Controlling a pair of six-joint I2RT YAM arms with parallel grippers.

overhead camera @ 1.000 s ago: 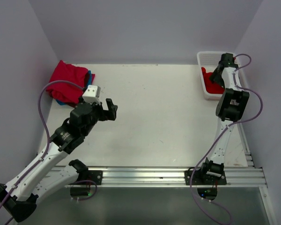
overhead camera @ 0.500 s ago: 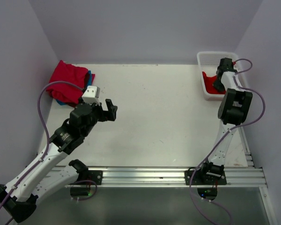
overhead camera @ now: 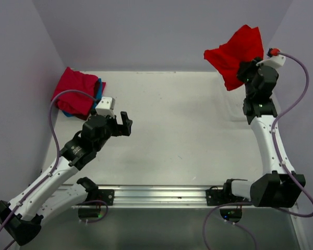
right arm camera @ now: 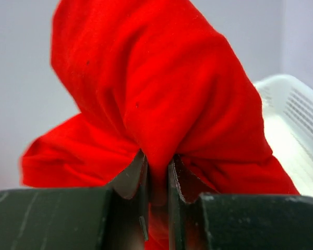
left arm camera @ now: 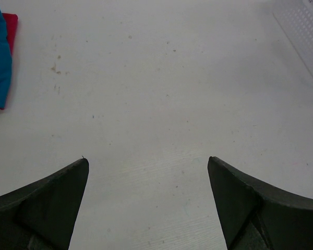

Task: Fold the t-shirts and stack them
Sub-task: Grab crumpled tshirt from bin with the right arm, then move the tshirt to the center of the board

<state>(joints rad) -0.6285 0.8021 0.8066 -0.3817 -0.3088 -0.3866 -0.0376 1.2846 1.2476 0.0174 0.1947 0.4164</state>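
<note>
The bright red t-shirt (overhead camera: 235,52) is held in the air above the far right corner of the table (overhead camera: 172,130), in front of the back wall. A fold of it is pinched by the right gripper (overhead camera: 246,70), whose jaws are drawn narrow on the cloth (in the right wrist view only a thin strip of red is seen between them). The shirt is bunched rather than spread. In the top view one corner points left and the highest part lies up and to the right, so its long axis runs on a slant. How it is oriented front to back cannot be told.

The white mesh basket (right arm camera: 292,120) is seen just below and behind the hanging cloth in the right wrist view.

At the far left corner a crimson-pink t-shirt (overhead camera: 75,91) is laid on a teal-blue t-shirt (overhead camera: 100,86), of which only an edge shows. A purple cable (overhead camera: 55,120) is looped in front of that pile.

The left gripper (overhead camera: 126,124) is held wide over bare table, near the pile, with nothing between its fingers.
</note>
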